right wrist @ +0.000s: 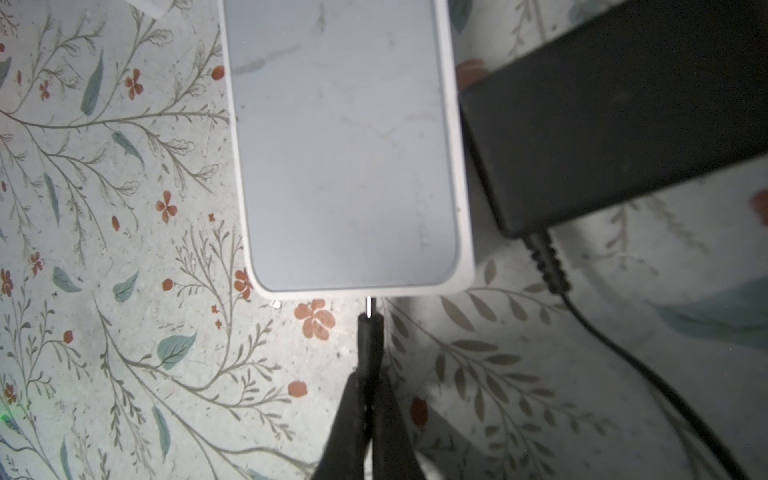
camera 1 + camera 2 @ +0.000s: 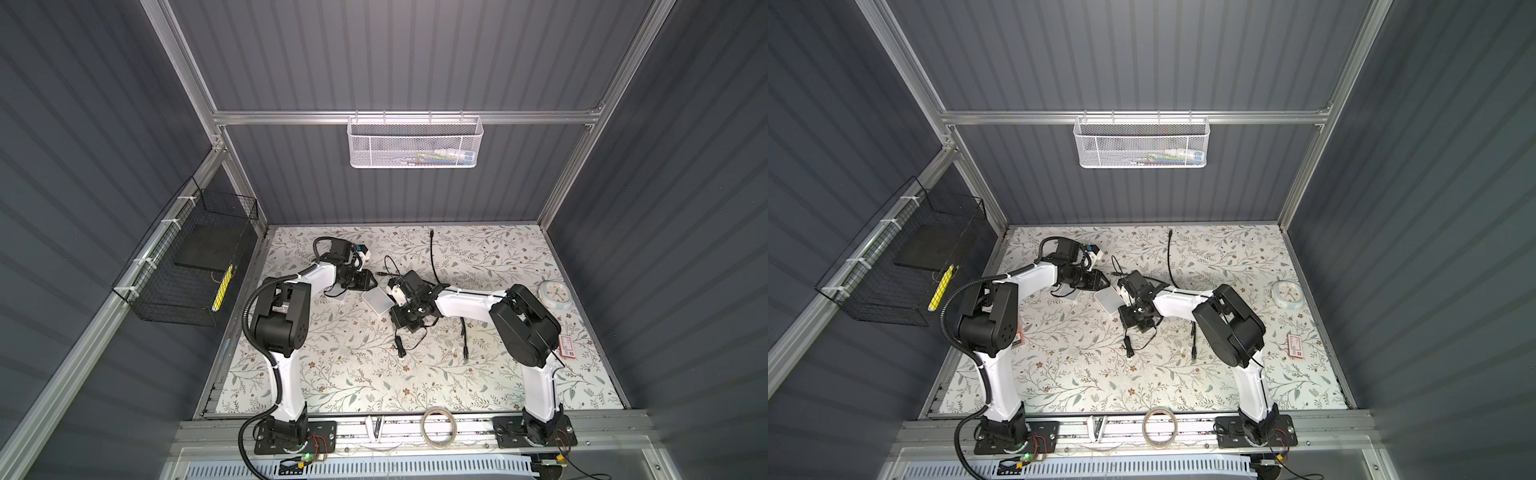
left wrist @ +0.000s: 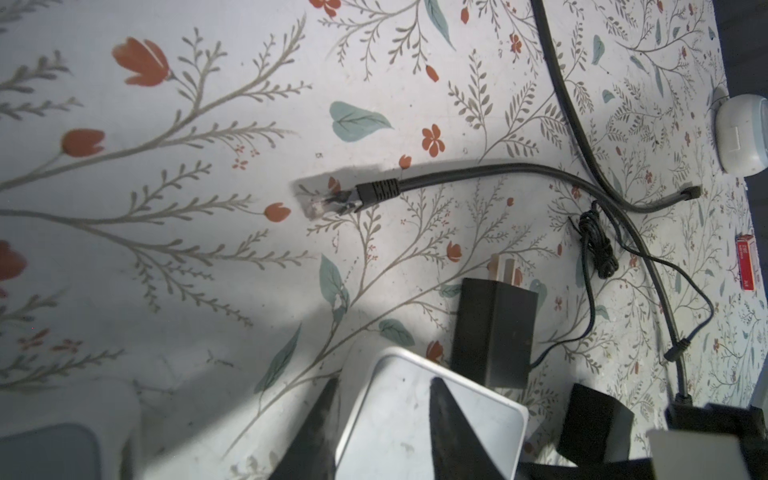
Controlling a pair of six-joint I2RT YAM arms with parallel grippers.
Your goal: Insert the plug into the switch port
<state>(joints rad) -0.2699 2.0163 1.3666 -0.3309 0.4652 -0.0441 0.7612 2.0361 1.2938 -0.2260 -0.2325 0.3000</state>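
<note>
One switch (image 1: pixel 345 145), one adapter (image 1: pixel 602 112), one gripped plug (image 1: pixel 369 332)

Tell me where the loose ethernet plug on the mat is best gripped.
Likely the ribbed black boot of the ethernet plug, from above, jaws across its sides: it lies flat on the mat, and that leaves the clear tip free.

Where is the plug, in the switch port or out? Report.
Not seated. The right gripper pinches the plug; its metal tip shows bare at the switch edge. Whether it has entered: cannot tell.
</note>
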